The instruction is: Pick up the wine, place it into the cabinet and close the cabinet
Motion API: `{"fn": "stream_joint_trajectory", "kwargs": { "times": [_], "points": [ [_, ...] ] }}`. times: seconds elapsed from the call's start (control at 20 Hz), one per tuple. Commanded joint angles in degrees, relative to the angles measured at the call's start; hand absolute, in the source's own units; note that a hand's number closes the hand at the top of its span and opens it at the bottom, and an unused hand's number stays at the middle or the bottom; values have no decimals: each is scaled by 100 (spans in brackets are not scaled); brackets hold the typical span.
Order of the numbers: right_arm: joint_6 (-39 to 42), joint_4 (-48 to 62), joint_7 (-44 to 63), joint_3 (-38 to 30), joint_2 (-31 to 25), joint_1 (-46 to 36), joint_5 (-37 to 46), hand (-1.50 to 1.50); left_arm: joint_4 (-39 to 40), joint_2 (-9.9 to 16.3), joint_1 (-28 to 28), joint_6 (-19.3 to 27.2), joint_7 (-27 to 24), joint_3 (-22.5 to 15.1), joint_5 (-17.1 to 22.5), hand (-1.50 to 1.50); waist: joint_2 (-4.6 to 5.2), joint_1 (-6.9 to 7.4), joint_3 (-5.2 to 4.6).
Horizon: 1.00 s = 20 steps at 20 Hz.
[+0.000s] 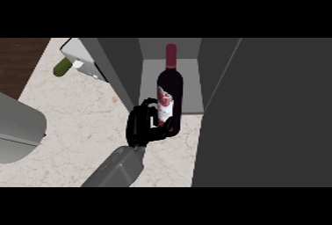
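Note:
The wine bottle (170,90) is dark with a red capsule and a white and red label. It stands upright at the open front of the cabinet (188,79), its neck in front of the pale interior. My left hand (141,125) is at the bottle's lower left, shut on its lower body, with fingers curled over the label. Its forearm enters from the lower edge. The cabinet's left side wall is beside the hand. The right door (266,114) is a large dark panel swung toward me, hiding everything behind it. My right hand does not show.
A light grey rounded shape (19,127) fills the left edge. A green object (63,67) and a white and grey item (79,56) lie on the marble counter (77,114) at the back left. Brown wood (19,57) lies beyond the counter's edge.

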Motion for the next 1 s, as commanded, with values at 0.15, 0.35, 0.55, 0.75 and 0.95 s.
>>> {"fn": "stream_joint_trajectory", "kwargs": {
  "times": [0.15, 0.35, 0.55, 0.75, 0.95],
  "points": [
    [-55, 241, -43, -137, -1, -260, -188, -150, 665, -1, -818, 205, -150, -220, 685, 150, 7, -18, -1],
    [100, -135, -98, -220, -95, 106, -323, -150, 1236, -1, -1258, -180, 288, 455, 572, 150, 2, -2, 1],
    [9, 127, -231, -54, 13, -69, -63, -150, 1387, -1, -1641, 68, 3, 439, 811, 150, 7, -12, 0],
    [167, 154, -536, 50, 101, 310, -54, -150, 1649, -1, -1985, 139, 71, 510, 809, 150, 8, -24, 1],
    [176, 110, -327, -205, -70, 192, -318, -150, 2240, -1, -2644, -37, 386, 839, 934, 150, 24, -70, 1]
  ]
}}
